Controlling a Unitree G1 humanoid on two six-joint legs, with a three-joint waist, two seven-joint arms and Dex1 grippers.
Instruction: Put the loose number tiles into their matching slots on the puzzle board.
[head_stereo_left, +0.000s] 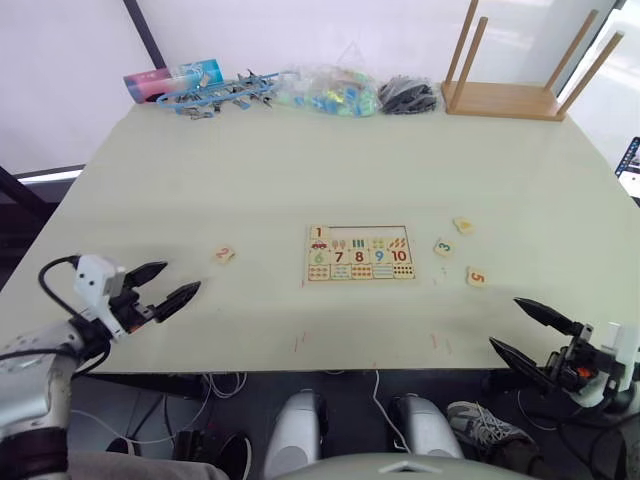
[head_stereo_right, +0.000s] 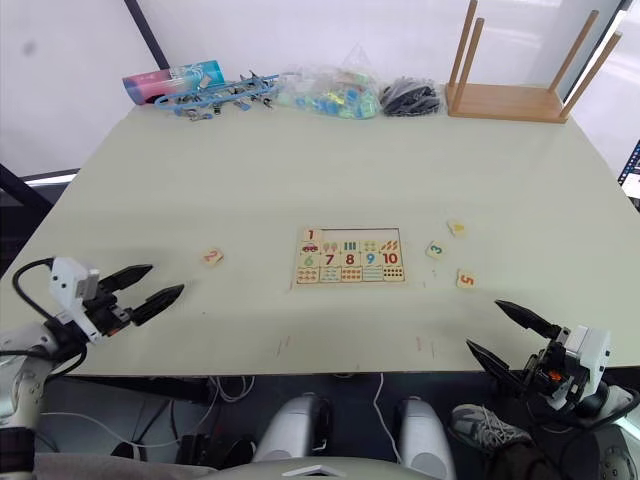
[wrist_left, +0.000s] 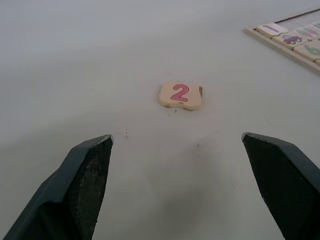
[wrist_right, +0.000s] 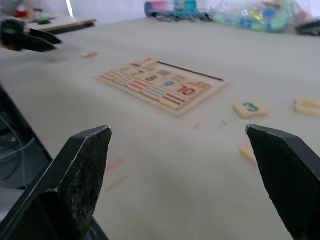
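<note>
The puzzle board (head_stereo_left: 360, 262) lies at the table's middle, with tile 1 (head_stereo_left: 319, 233) seated in the left-most of its slots (head_stereo_left: 365, 233); the other recesses in that row look bare. Tile 2 (head_stereo_left: 224, 254) lies left of the board, just ahead of my open left gripper (head_stereo_left: 181, 277), and sits between and beyond its fingers in the left wrist view (wrist_left: 180, 95). Right of the board lie tile 3 (head_stereo_left: 443, 247), tile 5 (head_stereo_left: 476, 277) and a tile with a yellow digit (head_stereo_left: 462, 225). My right gripper (head_stereo_left: 504, 322) hangs open at the front right edge, holding nothing.
An upturned wooden stool (head_stereo_left: 505, 98) stands at the back right. Along the back edge lie a black bundle (head_stereo_left: 407, 95), a clear bag of coloured pieces (head_stereo_left: 325, 92), blue parts (head_stereo_left: 215, 95) and a pink-blue tube (head_stereo_left: 170, 78). The table's front edge (head_stereo_left: 330, 370) runs beneath the right gripper and behind the left gripper's fingers.
</note>
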